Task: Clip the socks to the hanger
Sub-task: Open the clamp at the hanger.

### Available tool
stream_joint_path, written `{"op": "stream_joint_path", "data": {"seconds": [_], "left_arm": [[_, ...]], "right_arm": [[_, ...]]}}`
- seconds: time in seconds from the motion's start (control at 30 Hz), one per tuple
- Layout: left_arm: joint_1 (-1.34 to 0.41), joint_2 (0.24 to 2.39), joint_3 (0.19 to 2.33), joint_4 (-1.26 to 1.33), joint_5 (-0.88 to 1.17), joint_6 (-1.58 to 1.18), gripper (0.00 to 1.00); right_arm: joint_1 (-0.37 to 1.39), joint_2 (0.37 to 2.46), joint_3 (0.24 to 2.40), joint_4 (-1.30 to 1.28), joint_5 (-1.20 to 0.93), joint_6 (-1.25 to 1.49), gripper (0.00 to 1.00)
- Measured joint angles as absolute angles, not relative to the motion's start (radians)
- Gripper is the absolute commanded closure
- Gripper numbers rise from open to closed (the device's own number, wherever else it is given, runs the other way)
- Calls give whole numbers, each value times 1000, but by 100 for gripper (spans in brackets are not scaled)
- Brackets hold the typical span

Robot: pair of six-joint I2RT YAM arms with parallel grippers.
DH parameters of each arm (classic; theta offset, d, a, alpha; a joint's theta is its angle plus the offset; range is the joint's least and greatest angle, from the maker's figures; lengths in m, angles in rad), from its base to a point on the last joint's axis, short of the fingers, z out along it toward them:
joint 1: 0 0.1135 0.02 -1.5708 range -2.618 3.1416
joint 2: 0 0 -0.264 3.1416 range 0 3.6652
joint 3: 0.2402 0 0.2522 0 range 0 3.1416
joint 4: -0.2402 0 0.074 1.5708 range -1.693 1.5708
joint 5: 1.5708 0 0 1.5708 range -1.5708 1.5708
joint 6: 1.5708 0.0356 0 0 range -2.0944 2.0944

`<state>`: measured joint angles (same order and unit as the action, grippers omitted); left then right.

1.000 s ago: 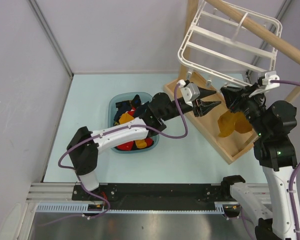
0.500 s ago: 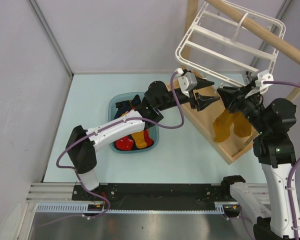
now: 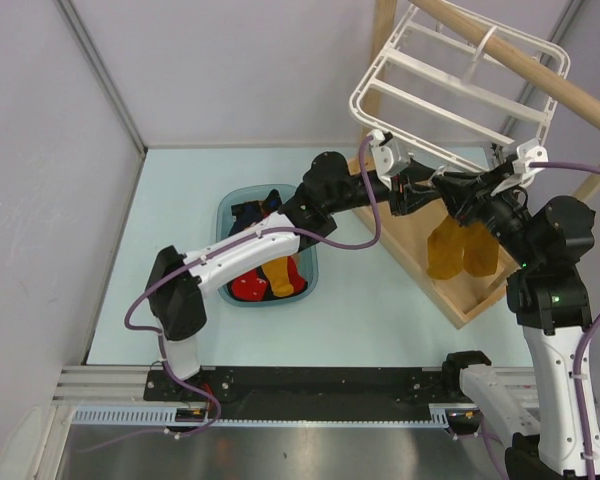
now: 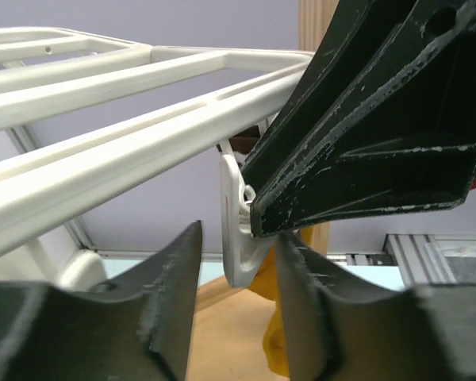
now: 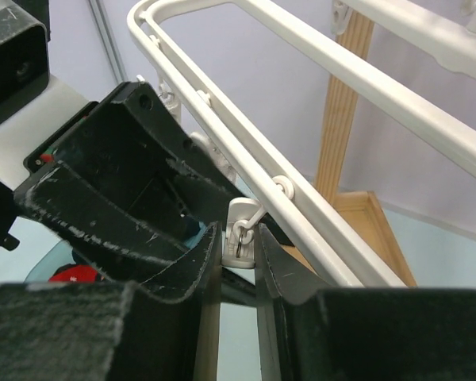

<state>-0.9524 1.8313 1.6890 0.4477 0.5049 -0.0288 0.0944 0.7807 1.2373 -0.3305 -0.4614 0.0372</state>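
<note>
The white hanger (image 3: 450, 95) hangs tilted from the wooden rod. Two mustard-yellow socks (image 3: 462, 250) dangle from my right gripper (image 3: 448, 188), which is shut on their tops just under the hanger's near bar. In the right wrist view a small white clip (image 5: 241, 238) sits between that gripper's (image 5: 239, 230) fingertips, and the socks are hidden. My left gripper (image 3: 412, 190) meets it from the left. In the left wrist view its jaws (image 4: 238, 238) straddle the same clip (image 4: 236, 246), with a gap on the left side. A sock (image 4: 282, 333) shows below.
A teal basin (image 3: 223, 225) under the left arm holds red socks (image 3: 248, 287), navy ones and another yellow sock (image 3: 280, 272). The wooden rack's base tray (image 3: 450, 295) lies under the hanging socks, and its rod (image 3: 540, 75) crosses the top right. Grey walls enclose the table.
The left gripper has moved up slightly at the hanger's clip row. The right gripper shifted slightly, and the socks now hang straighter.
</note>
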Motion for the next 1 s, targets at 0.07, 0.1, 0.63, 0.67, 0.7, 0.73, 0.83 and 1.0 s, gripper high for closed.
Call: {"op": "stream_joint_path", "data": {"seconds": [0.07,0.1,0.63,0.67,0.7,0.73,0.83,1.0], "left_arm": [[-952,1833,1692,439,505,-27,72],[-952,1833,1693,437,506,-27,75],[-988,1831,1680,409,291,-21,100],[-995,1831,1678,405,272,-19,100],[-1006,1831,1675,400,244,-18,100],[-1016,1831,1673,395,216,-18,100],[-1047,1829,1661,392,128,-17,100],[-1089,1827,1646,382,-30,12,100]], "right_arm": [[94,782,1237,-331,-462,48,74],[94,784,1237,-330,-461,56,71],[96,701,1237,-378,-227,380,32],[96,698,1237,-378,-214,398,32],[96,697,1237,-380,-201,416,32],[96,699,1237,-385,-190,434,33],[96,708,1237,-398,-165,486,35],[100,726,1237,-423,-119,558,38]]}}
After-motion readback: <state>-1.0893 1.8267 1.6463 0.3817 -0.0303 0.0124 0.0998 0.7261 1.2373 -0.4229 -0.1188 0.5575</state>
